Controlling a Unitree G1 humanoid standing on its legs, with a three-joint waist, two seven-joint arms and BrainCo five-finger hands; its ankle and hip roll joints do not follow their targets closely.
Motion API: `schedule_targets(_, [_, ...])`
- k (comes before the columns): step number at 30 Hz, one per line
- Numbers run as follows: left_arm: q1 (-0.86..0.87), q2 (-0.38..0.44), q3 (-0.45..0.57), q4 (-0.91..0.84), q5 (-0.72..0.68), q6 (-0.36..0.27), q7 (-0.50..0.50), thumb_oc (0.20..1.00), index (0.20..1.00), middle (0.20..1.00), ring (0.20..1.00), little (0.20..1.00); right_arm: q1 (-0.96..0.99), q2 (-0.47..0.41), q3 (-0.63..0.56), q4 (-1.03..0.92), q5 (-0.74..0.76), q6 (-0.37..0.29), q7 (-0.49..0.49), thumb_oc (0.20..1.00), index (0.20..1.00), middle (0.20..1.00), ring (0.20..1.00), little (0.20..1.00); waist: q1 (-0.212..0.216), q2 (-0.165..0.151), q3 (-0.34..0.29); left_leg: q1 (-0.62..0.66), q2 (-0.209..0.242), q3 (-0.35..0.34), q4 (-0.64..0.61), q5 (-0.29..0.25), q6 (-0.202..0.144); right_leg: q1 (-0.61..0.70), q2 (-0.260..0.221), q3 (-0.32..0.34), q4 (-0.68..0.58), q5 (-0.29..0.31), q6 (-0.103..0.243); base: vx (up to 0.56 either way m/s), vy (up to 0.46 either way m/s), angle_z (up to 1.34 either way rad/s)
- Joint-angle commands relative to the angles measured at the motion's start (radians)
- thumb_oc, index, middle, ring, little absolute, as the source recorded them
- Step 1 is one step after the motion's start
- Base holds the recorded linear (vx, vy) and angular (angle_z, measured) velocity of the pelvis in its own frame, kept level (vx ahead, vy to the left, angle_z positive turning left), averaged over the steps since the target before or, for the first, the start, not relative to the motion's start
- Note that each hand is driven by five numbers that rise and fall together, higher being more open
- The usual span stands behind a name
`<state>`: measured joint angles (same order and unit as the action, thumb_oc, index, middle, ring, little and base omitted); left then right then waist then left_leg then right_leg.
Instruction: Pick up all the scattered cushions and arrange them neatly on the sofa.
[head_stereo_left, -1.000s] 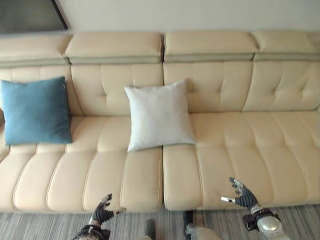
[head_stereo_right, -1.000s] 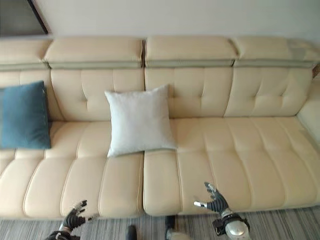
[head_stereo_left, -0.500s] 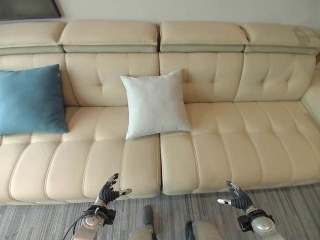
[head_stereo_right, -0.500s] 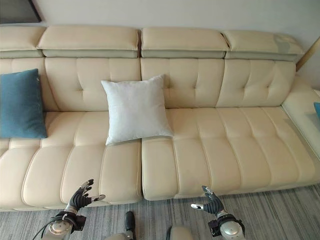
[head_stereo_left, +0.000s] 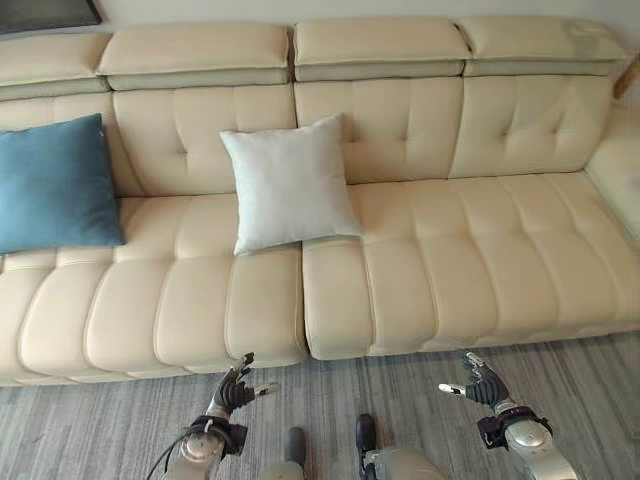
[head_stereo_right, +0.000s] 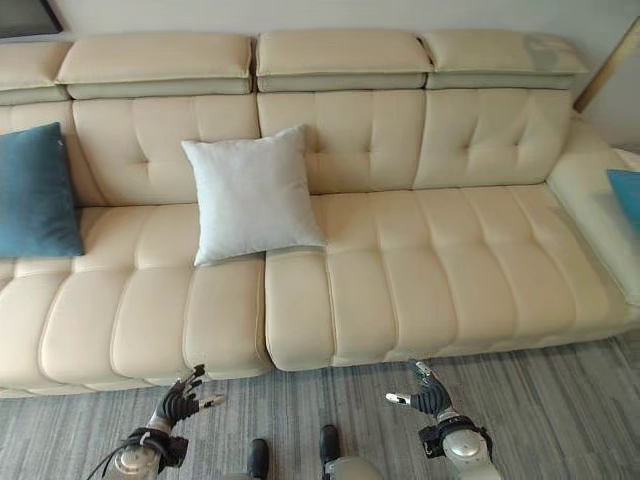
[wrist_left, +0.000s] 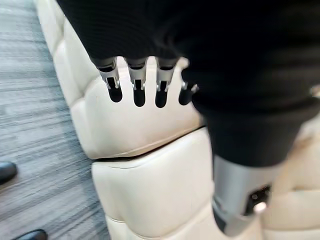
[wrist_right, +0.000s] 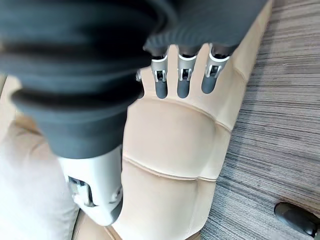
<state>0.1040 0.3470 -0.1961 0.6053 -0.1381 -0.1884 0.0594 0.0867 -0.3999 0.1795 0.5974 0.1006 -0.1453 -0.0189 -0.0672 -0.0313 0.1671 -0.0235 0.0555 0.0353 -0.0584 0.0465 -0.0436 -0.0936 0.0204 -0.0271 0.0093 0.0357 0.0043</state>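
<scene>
Sofa (head_stereo_left: 450, 260): cream tufted leather, padded segments. Your view has pulled back since a second ago; more striped grey carpet (head_stereo_left: 100, 440) shows, and a blue cushion edge (head_stereo_right: 627, 195) at the far right suggests more to collect. Blue cushion (head_stereo_left: 55, 182): soft, square, leaning at the left end. White cushion (head_stereo_left: 288, 184): woven, propped mid-backrest. Left robot hand (head_stereo_left: 233, 387), right robot hand (head_stereo_left: 478, 382): fingers relaxed, empty, over the carpet.

We see the sofa (head_stereo_right: 440, 260) seat bare from the white cushion (head_stereo_right: 250, 195) rightward. The blue cushion (head_stereo_left: 55, 185) takes the far left seat; another blue one (head_stereo_right: 628, 195) lies at the sofa's right end.
</scene>
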Motion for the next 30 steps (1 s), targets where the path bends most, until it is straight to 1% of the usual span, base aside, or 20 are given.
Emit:
schedule_targets(1, [0.019, 0.039, -0.015, -0.042, -0.002, -0.031, -0.003, 1.0, 1.0, 1.0, 1.0, 1.0, 0.021, 0.014, -0.014, -0.033, 0.061, -0.022, -0.006, 1.0, 1.0, 1.0, 1.0, 1.0, 0.0, -0.03, -0.05, -0.026, -0.032, 0.014, 0.011, -0.035, -0.002, 0.067, -0.053, 0.021, 0.015, -0.072, 0.111, 0.07, 0.155, -0.43])
schedule_targets(6, [0.003, 0.041, -0.026, -0.051, 0.001, -0.025, -0.001, 1.0, 1.0, 1.0, 1.0, 1.0, 0.0, 0.055, -0.03, -0.01, 0.12, -0.009, -0.017, 1.0, 1.0, 1.0, 1.0, 1.0, -0.022, -0.028, -0.049, 0.009, -0.043, 0.08, 0.004, -0.066, 0.024, 0.029, -0.05, 0.11, 0.061, -0.054, 0.132, 0.0, 0.15, -0.66])
schedule_targets(7, [-0.004, 0.039, -0.026, -0.049, -0.002, -0.024, 0.003, 1.0, 1.0, 1.0, 1.0, 1.0, -0.018, 0.071, -0.032, -0.012, 0.144, -0.009, -0.023, 1.0, 1.0, 1.0, 1.0, 1.0, -0.031, -0.029, -0.042, 0.014, -0.041, 0.12, 0.013, -0.079, 0.033, 0.003, -0.047, 0.138, 0.086, -0.044, 0.144, -0.06, 0.089, -0.91])
schedule_targets(9, [-0.007, 0.039, -0.026, -0.05, -0.005, -0.024, 0.004, 1.0, 1.0, 1.0, 1.0, 1.0, -0.024, 0.078, -0.031, -0.013, 0.155, -0.01, -0.023, 1.0, 1.0, 1.0, 1.0, 1.0, -0.03, -0.029, -0.04, 0.018, -0.039, 0.145, 0.019, -0.085, 0.037, -0.01, -0.047, 0.148, 0.098, -0.041, 0.149, -0.07, 0.065, -1.29])
schedule_targets(10, [-0.01, 0.04, -0.029, -0.052, -0.006, -0.024, 0.005, 1.0, 1.0, 1.0, 1.0, 1.0, -0.033, 0.083, -0.027, -0.02, 0.155, -0.011, -0.027, 1.0, 1.0, 1.0, 1.0, 1.0, -0.034, -0.027, -0.026, 0.029, -0.033, 0.188, 0.024, -0.096, 0.043, -0.035, -0.052, 0.141, 0.119, -0.034, 0.158, -0.1, 0.036, -1.4])
schedule_targets(12, [-0.006, 0.044, -0.026, -0.07, -0.008, -0.024, 0.004, 1.0, 1.0, 1.0, 1.0, 1.0, -0.035, 0.09, -0.019, -0.033, 0.151, -0.009, -0.026, 1.0, 1.0, 1.0, 1.0, 1.0, -0.028, -0.024, -0.02, 0.035, -0.022, 0.23, 0.024, -0.103, 0.045, -0.049, -0.077, 0.076, 0.114, -0.027, 0.159, -0.07, -0.033, -1.56])
schedule_targets(13, [-0.004, 0.049, -0.024, -0.08, -0.01, -0.022, 0.004, 1.0, 1.0, 1.0, 1.0, 1.0, -0.037, 0.091, -0.015, -0.033, 0.148, -0.009, -0.024, 1.0, 1.0, 1.0, 1.0, 1.0, -0.022, -0.02, -0.019, 0.044, -0.012, 0.263, 0.022, -0.106, 0.044, -0.061, -0.104, -0.003, 0.121, -0.025, 0.153, -0.02, -0.09, -1.7])
schedule_targets(15, [-0.001, 0.051, -0.019, -0.087, -0.014, -0.019, -0.002, 1.0, 1.0, 1.0, 1.0, 1.0, -0.036, 0.09, -0.009, -0.039, 0.135, -0.006, -0.024, 1.0, 1.0, 1.0, 1.0, 1.0, -0.017, -0.013, -0.021, 0.054, 0.006, 0.303, 0.024, -0.107, 0.041, -0.063, -0.144, -0.122, 0.137, -0.035, 0.14, 0.04, -0.094, -1.28])
schedule_targets(16, [-0.003, 0.052, -0.017, -0.088, -0.016, -0.016, -0.001, 1.0, 1.0, 1.0, 1.0, 1.0, -0.039, 0.089, -0.001, -0.039, 0.126, -0.006, -0.026, 1.0, 1.0, 1.0, 1.0, 1.0, -0.01, -0.005, -0.025, 0.077, 0.019, 0.323, 0.022, -0.128, 0.033, -0.057, -0.172, -0.194, 0.159, -0.056, 0.144, 0.09, -0.05, -1.29])
schedule_targets(17, [-0.003, 0.052, -0.017, -0.088, -0.017, -0.016, -0.001, 1.0, 1.0, 1.0, 1.0, 1.0, -0.039, 0.089, -0.001, -0.039, 0.126, -0.006, -0.026, 1.0, 1.0, 1.0, 1.0, 1.0, -0.01, -0.005, -0.023, 0.079, 0.019, 0.323, 0.022, -0.13, 0.033, -0.056, -0.173, -0.194, 0.162, -0.058, 0.145, 0.09, -0.082, -1.33])
schedule_targets(19, [-0.01, 0.055, -0.014, -0.091, -0.018, -0.011, -0.001, 1.0, 1.0, 1.0, 1.0, 1.0, -0.045, 0.088, 0.004, -0.046, 0.121, -0.006, -0.028, 1.0, 1.0, 1.0, 1.0, 1.0, 0.001, -0.006, -0.03, 0.096, 0.038, 0.378, 0.034, -0.135, 0.024, -0.052, -0.218, -0.317, 0.185, -0.056, 0.143, 0.03, -0.162, -0.95])
schedule_targets(20, [-0.011, 0.052, -0.014, -0.089, -0.019, -0.011, -0.005, 1.0, 1.0, 1.0, 1.0, 1.0, -0.044, 0.087, 0.009, -0.05, 0.116, -0.006, -0.028, 1.0, 1.0, 1.0, 1.0, 1.0, 0.001, -0.009, -0.033, 0.1, 0.044, 0.396, 0.047, -0.139, 0.02, -0.039, -0.229, -0.345, 0.172, -0.052, 0.145, 0.09, -0.237, -0.88])
schedule_targets(21, [-0.014, 0.049, -0.02, -0.087, -0.019, -0.009, -0.01, 1.0, 1.0, 1.0, 1.0, 1.0, -0.041, 0.086, 0.011, -0.06, 0.112, -0.006, -0.026, 1.0, 1.0, 1.0, 1.0, 1.0, -0.005, -0.015, -0.04, 0.108, 0.046, 0.415, 0.058, -0.146, 0.016, -0.025, -0.228, -0.346, 0.149, -0.056, 0.144, 0.19, -0.365, -1.13])
schedule_targets(22, [-0.02, 0.037, -0.03, -0.075, -0.017, -0.009, -0.015, 1.0, 1.0, 1.0, 1.0, 1.0, -0.026, 0.081, 0.008, -0.069, 0.11, -0.002, -0.02, 1.0, 1.0, 1.0, 1.0, 1.0, -0.028, -0.019, -0.042, 0.104, 0.067, 0.421, 0.142, -0.163, 0.0, -0.018, -0.204, -0.287, 0.141, -0.069, 0.136, 0.22, -0.417, -1.07])
schedule_targets(23, [-0.026, 0.029, -0.041, -0.074, -0.023, -0.011, -0.018, 1.0, 1.0, 1.0, 1.0, 1.0, -0.02, 0.073, 0.005, -0.069, 0.111, -0.003, -0.021, 1.0, 1.0, 1.0, 1.0, 1.0, -0.034, -0.021, -0.035, 0.084, 0.09, 0.419, 0.221, -0.164, -0.006, -0.008, -0.193, -0.265, 0.135, -0.077, 0.124, 0.21, -0.461, -0.72])
schedule_targets(25, [-0.042, 0.01, -0.063, -0.059, -0.04, -0.01, -0.021, 1.0, 1.0, 1.0, 1.0, 1.0, -0.007, 0.052, -0.002, -0.081, 0.12, -0.008, -0.026, 1.0, 1.0, 1.0, 1.0, 1.0, -0.048, -0.025, -0.025, 0.035, 0.154, 0.399, 0.37, -0.136, -0.027, 0.026, -0.154, -0.232, 0.111, -0.1, 0.088, 0.11, -0.325, -0.37])
schedule_targets(26, [-0.043, 0.009, -0.063, -0.058, -0.04, -0.01, -0.021, 1.0, 1.0, 1.0, 1.0, 1.0, -0.006, 0.052, -0.002, -0.082, 0.12, -0.008, -0.026, 1.0, 1.0, 1.0, 1.0, 1.0, -0.048, -0.022, -0.024, 0.032, 0.159, 0.396, 0.378, -0.139, -0.03, 0.027, -0.151, -0.233, 0.11, -0.101, 0.086, 0.1, -0.193, -0.27])
schedule_targets(27, [-0.051, 0.0, -0.075, -0.048, -0.046, -0.011, -0.022, 1.0, 1.0, 1.0, 1.0, 1.0, -0.006, 0.038, -0.001, -0.088, 0.123, -0.006, -0.029, 1.0, 1.0, 1.0, 1.0, 1.0, -0.048, -0.02, -0.013, 0.012, 0.175, 0.369, 0.442, -0.125, -0.033, 0.041, -0.136, -0.22, 0.106, -0.113, 0.071, 0.08, -0.146, -0.3])
schedule_targets(29, [-0.059, -0.009, -0.094, -0.042, -0.05, -0.011, -0.018, 1.0, 1.0, 1.0, 1.0, 1.0, -0.004, 0.025, -0.004, -0.093, 0.132, -0.006, -0.032, 1.0, 1.0, 1.0, 1.0, 1.0, -0.049, -0.02, -0.005, -0.025, 0.166, 0.305, 0.502, -0.09, -0.046, 0.063, -0.112, -0.194, 0.095, -0.126, 0.049, 0.12, -0.193, -0.36])
schedule_targets(30, [-0.055, -0.007, -0.098, -0.046, -0.053, -0.012, -0.021, 1.0, 1.0, 1.0, 1.0, 1.0, 0.0, 0.024, -0.004, -0.099, 0.135, -0.002, -0.028, 1.0, 1.0, 1.0, 1.0, 1.0, -0.046, -0.03, -0.007, -0.049, 0.139, 0.286, 0.489, -0.074, -0.025, 0.061, -0.114, -0.186, 0.082, -0.108, 0.041, 0.18, -0.151, -0.27])
